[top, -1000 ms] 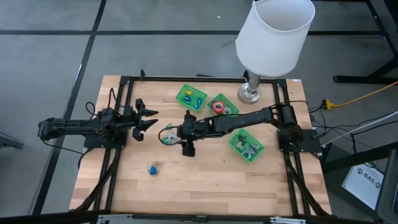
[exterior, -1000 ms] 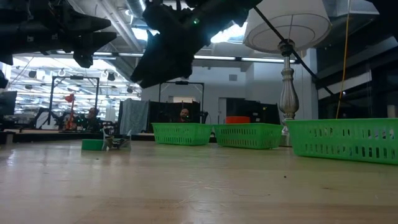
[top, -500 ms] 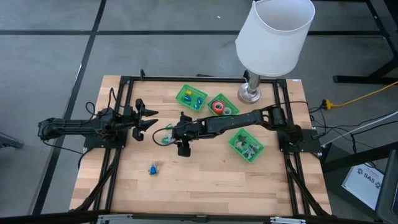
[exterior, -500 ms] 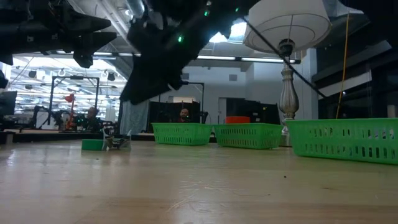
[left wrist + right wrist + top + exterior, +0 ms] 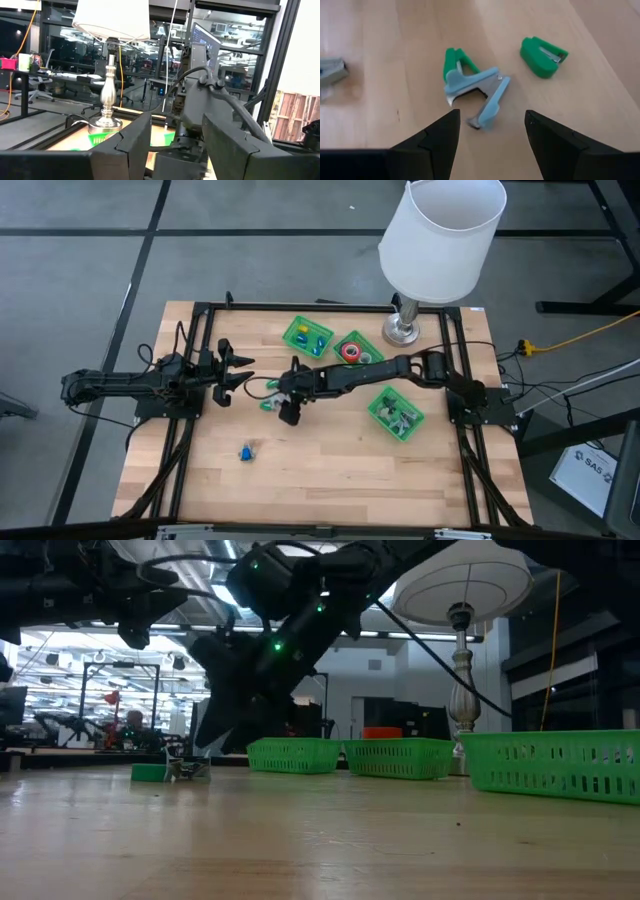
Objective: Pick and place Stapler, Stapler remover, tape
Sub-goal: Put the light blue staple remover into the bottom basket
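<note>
Right claw: the right claw [image 5: 490, 132] hangs open over the middle of the bench [image 5: 330, 470], its two dark fingers [image 5: 432, 137] spread either side of a light-blue staple remover [image 5: 477, 95] lying on the wood, gripping nothing.
Staple remover: light blue, jaws spread, touching a green staple remover [image 5: 455, 62] behind it.
Green stapler: a small green stapler [image 5: 542, 56] lies close by, apart from the pair.
Left claw: the left claw [image 5: 240, 375] waits open and empty near the bench's left edge.
Tape: red and pale rolls [image 5: 352, 351] sit in the middle green tray [image 5: 340, 339] toward the far edge.
Other trays: one tray [image 5: 296, 329] beside it, another [image 5: 378, 412] nearer the right edge.
Loose item: a small blue piece [image 5: 245, 451] lies toward the near-left corner.
</note>
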Controlling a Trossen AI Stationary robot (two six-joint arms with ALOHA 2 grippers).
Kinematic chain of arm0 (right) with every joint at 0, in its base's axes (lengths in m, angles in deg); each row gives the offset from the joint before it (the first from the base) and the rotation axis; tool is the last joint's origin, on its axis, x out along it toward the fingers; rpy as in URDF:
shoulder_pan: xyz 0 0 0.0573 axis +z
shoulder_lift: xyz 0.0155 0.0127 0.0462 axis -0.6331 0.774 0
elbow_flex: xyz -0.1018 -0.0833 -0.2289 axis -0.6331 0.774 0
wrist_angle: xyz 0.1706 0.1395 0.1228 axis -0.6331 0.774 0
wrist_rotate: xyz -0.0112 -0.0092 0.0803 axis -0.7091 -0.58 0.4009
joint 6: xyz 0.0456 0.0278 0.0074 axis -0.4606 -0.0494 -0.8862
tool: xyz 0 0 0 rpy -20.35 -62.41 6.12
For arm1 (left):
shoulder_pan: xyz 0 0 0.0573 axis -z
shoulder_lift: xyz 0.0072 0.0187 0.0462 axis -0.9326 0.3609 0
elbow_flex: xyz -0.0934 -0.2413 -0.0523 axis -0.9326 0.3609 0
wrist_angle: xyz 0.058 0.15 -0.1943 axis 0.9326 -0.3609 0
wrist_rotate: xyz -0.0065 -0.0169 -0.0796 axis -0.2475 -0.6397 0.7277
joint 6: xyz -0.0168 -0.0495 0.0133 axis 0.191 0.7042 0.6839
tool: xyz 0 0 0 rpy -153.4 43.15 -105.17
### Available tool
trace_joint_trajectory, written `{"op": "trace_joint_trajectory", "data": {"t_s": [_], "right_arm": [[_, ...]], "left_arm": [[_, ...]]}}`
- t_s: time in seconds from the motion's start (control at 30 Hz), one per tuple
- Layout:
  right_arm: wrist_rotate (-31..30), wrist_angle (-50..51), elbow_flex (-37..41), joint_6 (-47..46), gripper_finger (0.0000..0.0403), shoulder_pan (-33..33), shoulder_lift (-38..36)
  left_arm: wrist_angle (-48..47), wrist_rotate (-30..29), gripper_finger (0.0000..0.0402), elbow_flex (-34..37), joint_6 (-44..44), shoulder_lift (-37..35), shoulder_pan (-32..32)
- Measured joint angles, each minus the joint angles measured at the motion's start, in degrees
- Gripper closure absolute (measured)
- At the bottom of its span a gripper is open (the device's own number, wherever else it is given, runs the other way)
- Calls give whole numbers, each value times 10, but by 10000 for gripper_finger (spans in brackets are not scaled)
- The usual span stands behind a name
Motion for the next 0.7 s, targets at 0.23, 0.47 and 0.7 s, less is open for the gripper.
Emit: {"op": "trace_joint_trajectory", "data": {"t_s": [0.23,0.47,0.7], "right_arm": [[10,-6,0,-27,179,-9,4],[12,-6,0,-22,231,-15,5],[13,-22,0,-12,258,-17,11]], "left_arm": [[0,0,229,0,0,0,0],[0,0,229,0,0,0,0],[0,0,229,0,0,0,0]]}}
